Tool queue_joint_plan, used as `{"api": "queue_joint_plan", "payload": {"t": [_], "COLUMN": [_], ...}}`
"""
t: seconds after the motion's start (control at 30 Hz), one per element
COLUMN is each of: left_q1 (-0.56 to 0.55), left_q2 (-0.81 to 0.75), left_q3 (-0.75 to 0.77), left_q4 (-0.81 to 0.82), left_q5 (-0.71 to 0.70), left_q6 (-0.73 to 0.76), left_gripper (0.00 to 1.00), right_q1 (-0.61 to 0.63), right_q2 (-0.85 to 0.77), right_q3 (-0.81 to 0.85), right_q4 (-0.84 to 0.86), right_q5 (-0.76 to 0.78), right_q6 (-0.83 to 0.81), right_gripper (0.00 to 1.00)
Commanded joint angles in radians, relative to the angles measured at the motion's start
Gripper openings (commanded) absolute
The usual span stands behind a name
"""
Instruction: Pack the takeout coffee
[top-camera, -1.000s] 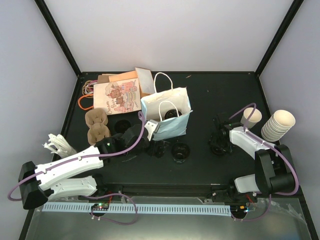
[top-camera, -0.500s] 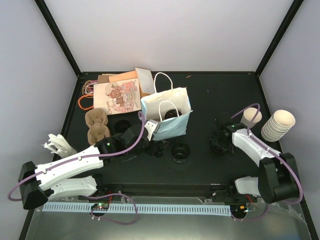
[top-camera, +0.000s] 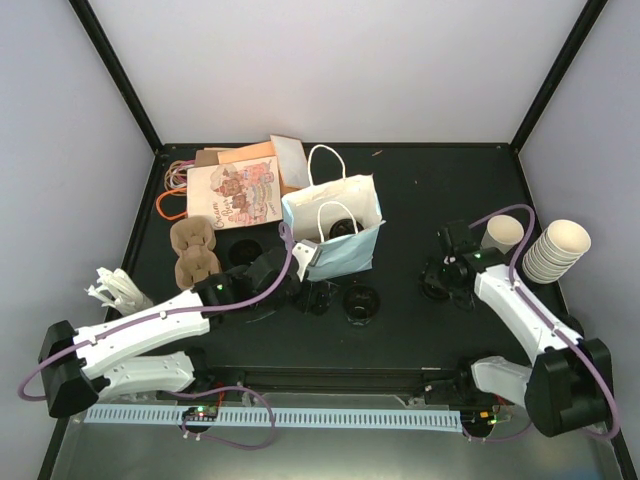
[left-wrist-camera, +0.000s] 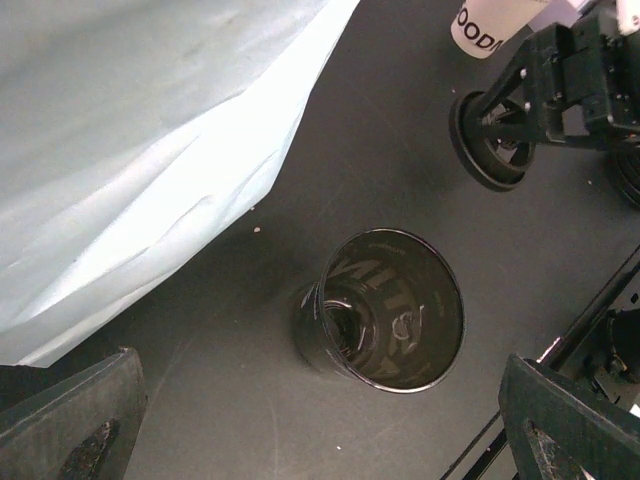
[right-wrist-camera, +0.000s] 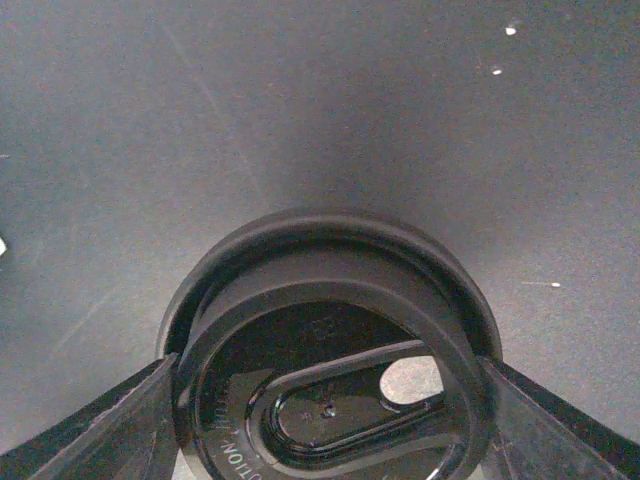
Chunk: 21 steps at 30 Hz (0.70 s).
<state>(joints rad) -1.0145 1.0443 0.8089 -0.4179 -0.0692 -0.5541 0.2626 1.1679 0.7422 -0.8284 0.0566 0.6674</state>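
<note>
On the black table (top-camera: 440, 190), nearest the arms, the left gripper (top-camera: 316, 298) hangs just in front of the pale blue paper bag (top-camera: 335, 250). Its claw is spread fully wide and holds nothing. A black round piece (left-wrist-camera: 385, 310), open side up, sits in front of the bag's right corner. Well to the right of the bag, the right gripper (right-wrist-camera: 328, 400) clasps a loose black lid, its fingers wide apart against either side of it. Farther right of the bag stand a lidless cream cup (top-camera: 503, 233) and a stack of cream cups (top-camera: 555, 252). Left of the bag lies a brown pulp carrier (top-camera: 195, 250), and patterned paper bags (top-camera: 235, 192) lie behind and left of it.
</note>
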Motion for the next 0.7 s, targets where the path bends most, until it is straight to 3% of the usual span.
{"api": "queue_joint_plan", "payload": {"t": [0.0, 0.43, 0.67], "left_q1": [0.008, 0.019, 0.034], "left_q2": [0.012, 0.010, 0.007], "left_q3": [0.019, 0.024, 0.001], "left_q4": [0.014, -0.003, 0.015], "left_q5": [0.021, -0.002, 0.011], "left_q6": [0.000, -0.014, -0.046], "left_gripper": [0.99, 0.99, 0.99], "right_q1": [0.032, 0.294, 0.421], "right_q2": [-0.060, -0.195, -0.250], "right_q3": [0.026, 0.077, 0.086], "right_q4": [-0.026, -0.191, -0.241], "right_q5": [-0.052, -0.025, -0.027], "right_q6": [-0.027, 0.054, 0.015], "right_gripper": [0.77, 0.77, 0.77]}}
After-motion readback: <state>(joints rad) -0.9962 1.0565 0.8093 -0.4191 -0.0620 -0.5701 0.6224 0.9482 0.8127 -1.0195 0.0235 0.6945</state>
